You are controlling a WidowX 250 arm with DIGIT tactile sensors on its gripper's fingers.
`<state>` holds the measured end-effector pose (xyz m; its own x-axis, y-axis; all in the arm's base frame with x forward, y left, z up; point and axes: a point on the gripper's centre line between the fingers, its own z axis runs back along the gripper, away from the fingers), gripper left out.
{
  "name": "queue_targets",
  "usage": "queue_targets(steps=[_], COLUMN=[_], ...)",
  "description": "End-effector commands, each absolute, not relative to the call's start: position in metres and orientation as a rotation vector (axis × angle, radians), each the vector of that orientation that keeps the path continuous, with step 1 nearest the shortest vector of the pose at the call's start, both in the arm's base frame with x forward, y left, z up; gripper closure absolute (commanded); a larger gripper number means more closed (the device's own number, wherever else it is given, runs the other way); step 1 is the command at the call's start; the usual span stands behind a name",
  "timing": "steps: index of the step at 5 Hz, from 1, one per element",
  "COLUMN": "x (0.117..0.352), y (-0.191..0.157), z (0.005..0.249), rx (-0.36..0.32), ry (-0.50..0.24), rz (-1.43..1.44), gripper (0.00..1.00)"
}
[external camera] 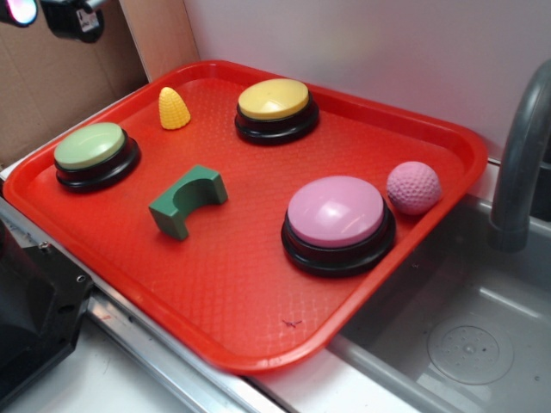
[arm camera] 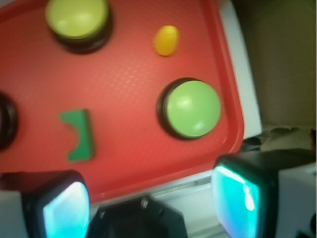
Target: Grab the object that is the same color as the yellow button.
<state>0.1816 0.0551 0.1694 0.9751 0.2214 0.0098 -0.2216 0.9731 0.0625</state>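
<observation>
The small yellow corn-shaped object (external camera: 174, 108) (arm camera: 166, 40) stands upright near the far left corner of the red tray (external camera: 258, 284) (arm camera: 124, 84). To its right sits the yellow button (external camera: 275, 108) (arm camera: 77, 18) on its black base. My gripper (external camera: 45, 13) (arm camera: 153, 198) hangs high above the tray's left edge, well away from the corn. It is open, with a wide gap between its glowing pads and nothing held. Only its tips show in the exterior view's top left corner.
On the tray also lie a light-green button (external camera: 95, 153) (arm camera: 192, 109), a green arch block (external camera: 187, 200) (arm camera: 79, 135), a large pink button (external camera: 337, 222) and a pink dimpled ball (external camera: 413, 187). A sink basin (external camera: 465, 344) and grey faucet (external camera: 521, 146) are at right.
</observation>
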Motion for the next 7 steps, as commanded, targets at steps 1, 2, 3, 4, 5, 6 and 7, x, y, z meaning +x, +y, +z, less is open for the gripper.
queue_targets(steps=[1, 2, 3, 4, 5, 6, 7], x=[0.241, 0.258, 0.270, 0.281, 0.283, 0.285, 0.284], y=[0.117, 0.139, 0.143, 0.136, 0.135, 0.129, 0.127], z=[0.140, 0.113, 0.092, 0.069, 0.051, 0.045, 0.044], rx=[0.097, 0.159, 0.061, 0.097, 0.072, 0.050, 0.048], ry=[-0.138, -0.125, -0.159, -0.126, -0.106, -0.129, -0.127], rz=[0.185, 0.095, 0.124, 0.155, 0.155, 0.153, 0.164], gripper=[0.00, 0.00, 0.00, 0.00, 0.00, 0.74, 1.00])
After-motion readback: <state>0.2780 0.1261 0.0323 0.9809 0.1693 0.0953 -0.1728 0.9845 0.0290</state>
